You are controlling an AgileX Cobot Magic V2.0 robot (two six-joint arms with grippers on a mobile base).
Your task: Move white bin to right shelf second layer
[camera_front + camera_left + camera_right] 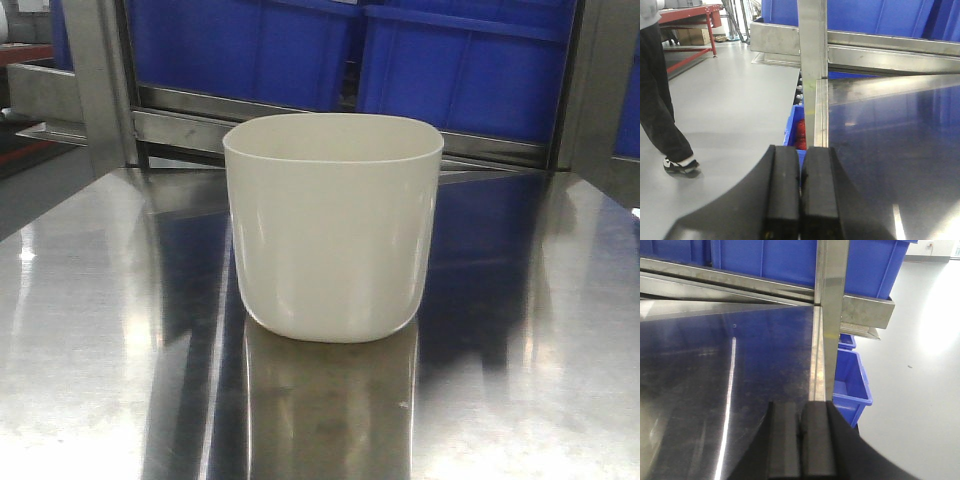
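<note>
Tabletop (90, 330) bears white bin (333, 225), beyond pincers (801, 155) (800, 409).

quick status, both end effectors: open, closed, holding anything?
Left end effector: closed, pads together, holding nothing.
Right end effector: closed, pads together, holding nothing.
White bin: standing free on the steel tabletop.

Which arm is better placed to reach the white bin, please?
Right, but barely: the white bin sits centred on the table, the left claw and right claw are shut at opposite edges, and the task sends it rightward.
</note>
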